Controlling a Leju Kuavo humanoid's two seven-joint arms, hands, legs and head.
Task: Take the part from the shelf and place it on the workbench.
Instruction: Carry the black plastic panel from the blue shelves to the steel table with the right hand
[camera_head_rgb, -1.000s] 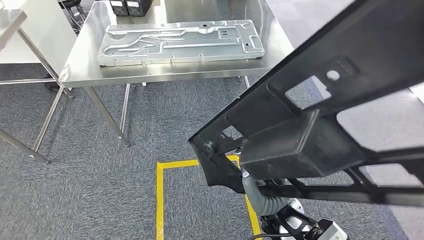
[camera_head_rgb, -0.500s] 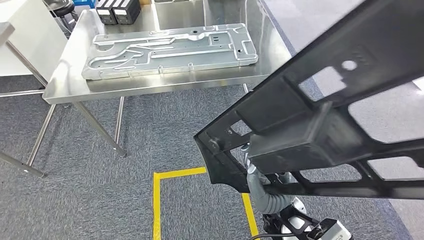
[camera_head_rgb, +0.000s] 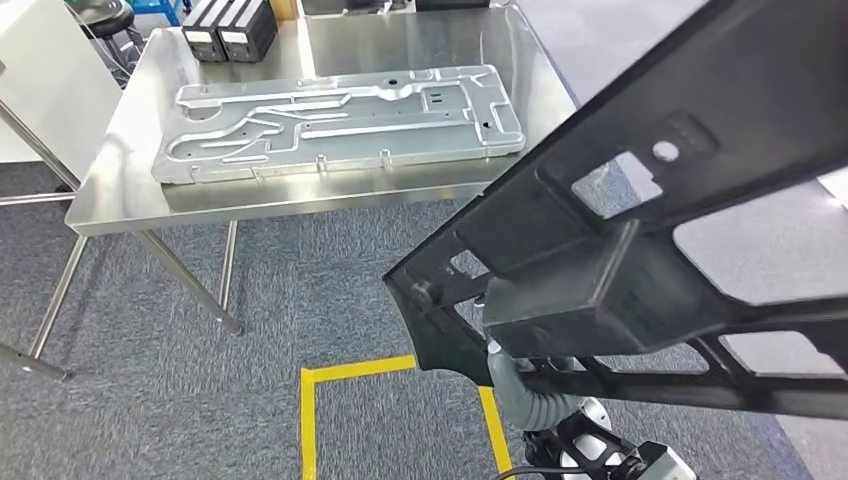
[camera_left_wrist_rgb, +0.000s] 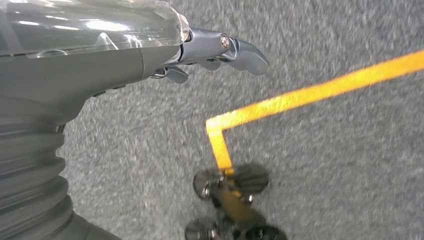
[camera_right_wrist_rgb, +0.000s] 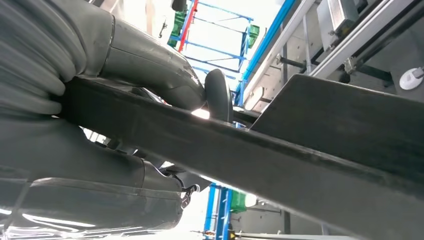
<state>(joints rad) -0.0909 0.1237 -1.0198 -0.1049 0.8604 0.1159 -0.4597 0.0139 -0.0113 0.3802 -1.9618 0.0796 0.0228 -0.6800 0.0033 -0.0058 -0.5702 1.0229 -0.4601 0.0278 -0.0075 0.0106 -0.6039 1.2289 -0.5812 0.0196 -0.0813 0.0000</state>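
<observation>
Over on my left I have the steel workbench (camera_head_rgb: 120, 190), with a flat grey metal plate (camera_head_rgb: 340, 120) lying along it and two small dark boxes (camera_head_rgb: 225, 28) at the far edge. My left hand (camera_left_wrist_rgb: 215, 47) hangs over the grey carpet (camera_head_rgb: 150, 400) near a yellow tape corner (camera_left_wrist_rgb: 220, 125); its fingers look loosely curled with nothing in them, though the angle is poor and I would not swear to how far they are closed. Moving right, the black frame (camera_head_rgb: 640, 230) fills that side of the head view, tilted and held out above the floor, well short of the bench. My right hand (camera_right_wrist_rgb: 150, 65) grips it, thumb on one face of a rail and fingers wrapped under the other. I judge this part stiff, hard plastic, long and awkward rather than heavy, so the far end will swing and lever against the grip. The smooth rail could slip, and a hold nearer the boxy middle section would balance it better.
</observation>
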